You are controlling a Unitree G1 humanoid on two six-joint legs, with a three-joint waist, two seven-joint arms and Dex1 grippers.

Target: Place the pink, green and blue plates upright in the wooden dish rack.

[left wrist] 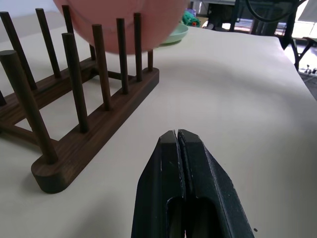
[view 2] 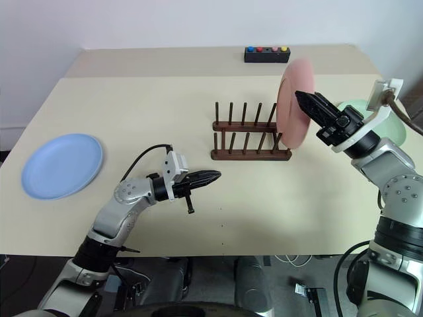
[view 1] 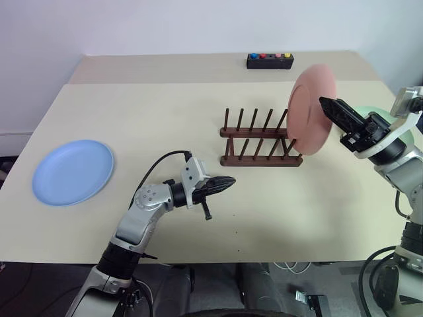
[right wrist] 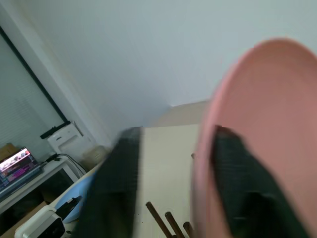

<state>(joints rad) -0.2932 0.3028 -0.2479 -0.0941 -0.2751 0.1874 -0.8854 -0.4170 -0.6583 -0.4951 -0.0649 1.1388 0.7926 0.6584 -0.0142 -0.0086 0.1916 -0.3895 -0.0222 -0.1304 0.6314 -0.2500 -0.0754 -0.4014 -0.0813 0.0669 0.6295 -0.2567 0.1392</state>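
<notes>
Here the pink plate [view 1: 312, 109] stands between the right pincer [right wrist: 173, 188] fingers.

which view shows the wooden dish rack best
The left eye view: the whole wooden dish rack shows, both peg rows, the pink plate at its right end. The right eye view matches. The left wrist view shows one end close up; the right wrist view, a few peg tips.

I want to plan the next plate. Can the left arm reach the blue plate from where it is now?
Probably yes: the blue plate lies flat on the left arm's side, nothing stands between it and the shut left gripper.
</notes>
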